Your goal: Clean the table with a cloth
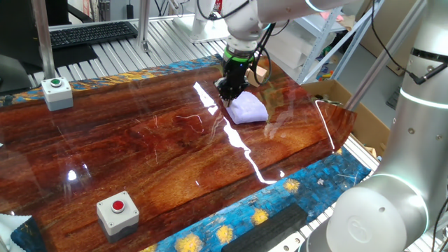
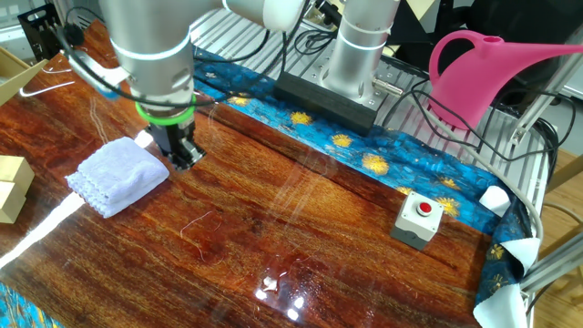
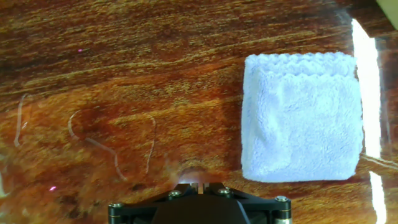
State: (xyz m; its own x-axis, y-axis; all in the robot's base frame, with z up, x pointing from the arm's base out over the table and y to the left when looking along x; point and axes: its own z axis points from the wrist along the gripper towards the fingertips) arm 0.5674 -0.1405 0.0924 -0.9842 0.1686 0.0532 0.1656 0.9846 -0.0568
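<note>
The cloth point(image 1: 247, 108) is a pale lavender folded square lying flat on the glossy reddish-brown table point(image 1: 126, 147). It also shows in the other fixed view point(image 2: 118, 176) and at the right of the hand view point(image 3: 301, 118). My gripper point(image 1: 227, 92) points down some way above the table, right beside the cloth's edge and apart from it. In the other fixed view the gripper point(image 2: 185, 159) stands to the right of the cloth. Its fingers are together and hold nothing. In the hand view only the tips point(image 3: 198, 183) show, over bare wood point(image 3: 124, 62).
Thin pale lines point(image 3: 112, 146) lie on the wood left of the cloth. A grey box with a green button point(image 1: 57, 92), one with a red button point(image 1: 119, 212), tan boxes point(image 2: 11, 187), an open cardboard box point(image 1: 350, 105) and a pink watering can point(image 2: 492, 64) are around.
</note>
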